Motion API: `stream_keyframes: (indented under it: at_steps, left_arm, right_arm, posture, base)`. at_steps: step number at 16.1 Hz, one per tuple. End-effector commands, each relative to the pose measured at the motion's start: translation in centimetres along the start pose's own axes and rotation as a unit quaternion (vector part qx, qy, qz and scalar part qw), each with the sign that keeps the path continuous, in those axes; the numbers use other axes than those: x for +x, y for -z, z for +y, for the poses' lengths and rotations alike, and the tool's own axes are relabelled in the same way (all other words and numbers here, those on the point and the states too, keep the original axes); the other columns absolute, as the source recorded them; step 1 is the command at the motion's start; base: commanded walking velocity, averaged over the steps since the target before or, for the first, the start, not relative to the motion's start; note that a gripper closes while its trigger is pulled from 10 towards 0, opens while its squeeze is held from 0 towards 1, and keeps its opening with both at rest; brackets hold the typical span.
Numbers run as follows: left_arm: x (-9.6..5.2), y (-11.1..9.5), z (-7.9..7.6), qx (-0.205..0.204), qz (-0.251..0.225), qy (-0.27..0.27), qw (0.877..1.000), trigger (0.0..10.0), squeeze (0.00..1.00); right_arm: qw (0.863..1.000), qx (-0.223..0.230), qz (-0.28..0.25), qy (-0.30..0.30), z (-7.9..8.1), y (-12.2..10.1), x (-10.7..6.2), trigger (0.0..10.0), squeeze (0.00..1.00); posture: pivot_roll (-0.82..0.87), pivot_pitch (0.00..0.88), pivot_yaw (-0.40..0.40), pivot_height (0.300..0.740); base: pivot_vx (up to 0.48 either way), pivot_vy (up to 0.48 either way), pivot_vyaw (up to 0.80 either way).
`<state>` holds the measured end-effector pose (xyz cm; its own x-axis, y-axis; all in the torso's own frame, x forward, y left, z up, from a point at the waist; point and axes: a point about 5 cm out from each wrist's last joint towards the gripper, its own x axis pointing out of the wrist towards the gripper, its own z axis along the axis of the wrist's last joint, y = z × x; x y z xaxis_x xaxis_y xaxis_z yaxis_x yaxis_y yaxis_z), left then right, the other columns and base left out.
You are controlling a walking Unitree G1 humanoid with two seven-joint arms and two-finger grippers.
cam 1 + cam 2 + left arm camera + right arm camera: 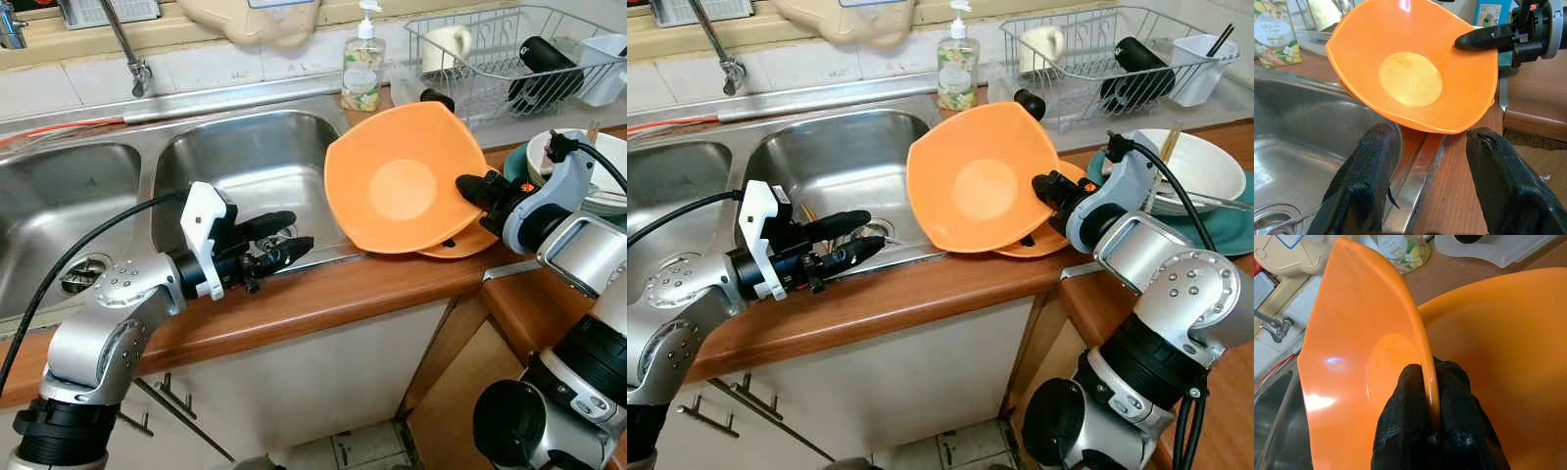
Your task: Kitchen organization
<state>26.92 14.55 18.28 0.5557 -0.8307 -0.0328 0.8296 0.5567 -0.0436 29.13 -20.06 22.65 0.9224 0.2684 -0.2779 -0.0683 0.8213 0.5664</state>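
We see the right gripper (pixel 1431 396) clamped on the rim of an orange bowl (pixel 402 181), tilted on edge over the counter (pixel 323 294) beside the sink (pixel 245 166). The right wrist view reveals a second orange bowl (pixel 1513 347) beneath. The left gripper (pixel 1432 181) hovers at the sink's edge, fingers apart.

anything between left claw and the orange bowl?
No object. In the left wrist view, the open left claw faces the orange bowl across bare sink rim and wooden counter.
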Motion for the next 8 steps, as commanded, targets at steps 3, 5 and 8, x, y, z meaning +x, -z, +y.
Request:
stream_keyframes:
  at_steps: [3, 5, 8]
  left_arm:
    - [-0.1, -0.5, 0.3, 0.005, -0.006, -0.007, 1.0, 10.0, 0.0]
    - [0.0, -0.9, 0.8, -0.004, -0.019, -0.033, 0.999, 10.0, 0.0]
    - [0.0, -1.4, 1.7, -0.022, -0.04, -0.067, 0.997, 10.0, 1.0]
  right_arm:
    - [1.0, -0.003, -0.018, -0.017, 0.4, -0.6, -0.1, 0.0, 0.0]
    - [0.997, 0.012, -0.046, -0.054, 1.2, -1.5, -0.1, 0.0, 0.0]
    - [0.99, 0.005, -0.083, -0.11, 2.7, -2.7, -0.2, 0.0, 0.0]
  posture:
    - [-0.06, 0.0, 0.07, 0.74]
    - [-0.06, 0.0, 0.071, 0.74]
    - [-0.06, 0.0, 0.07, 0.74]
  base:
    - [0.0, 0.0, 0.0]
    - [0.0, 0.0, 0.0]
    - [0.0, 0.0, 0.0]
